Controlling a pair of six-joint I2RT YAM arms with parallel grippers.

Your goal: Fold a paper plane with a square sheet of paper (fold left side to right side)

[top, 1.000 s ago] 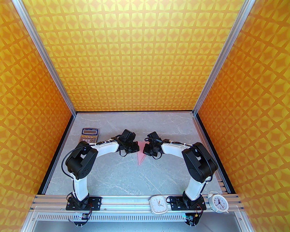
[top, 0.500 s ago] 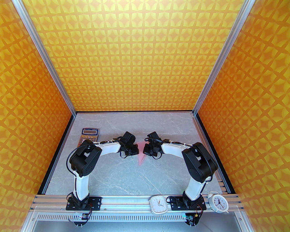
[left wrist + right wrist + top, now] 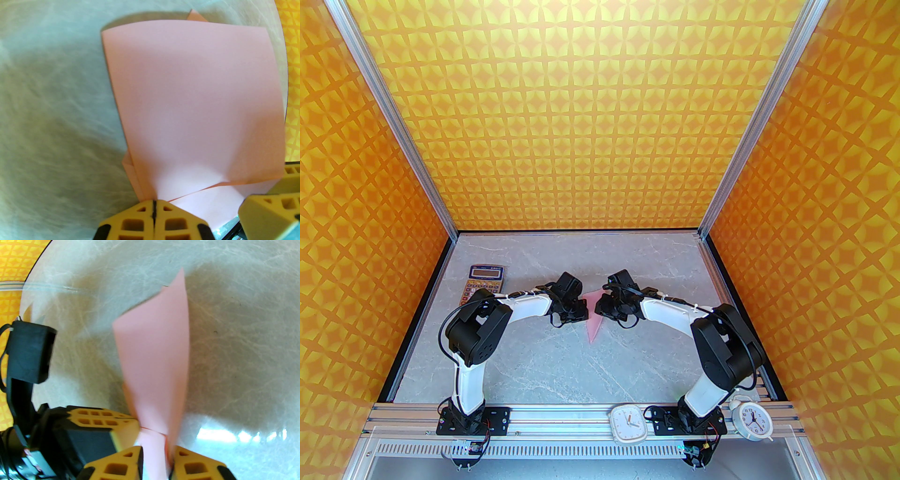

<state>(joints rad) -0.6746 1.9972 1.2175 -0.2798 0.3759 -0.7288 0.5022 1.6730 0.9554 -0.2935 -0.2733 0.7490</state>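
Your left hand [image 3: 154, 207] is clamped on the folded pink paper [image 3: 192, 93] just ahead of it; your right hand [image 3: 157, 460] stands slightly apart, that paper passing between its fingers.

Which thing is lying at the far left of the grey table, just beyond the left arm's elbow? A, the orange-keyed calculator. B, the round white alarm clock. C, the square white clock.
A: the orange-keyed rectangular calculator lies on the grey marbled table at its far left, whereas the square white clock and the round white alarm clock sit at the near aluminium rail.
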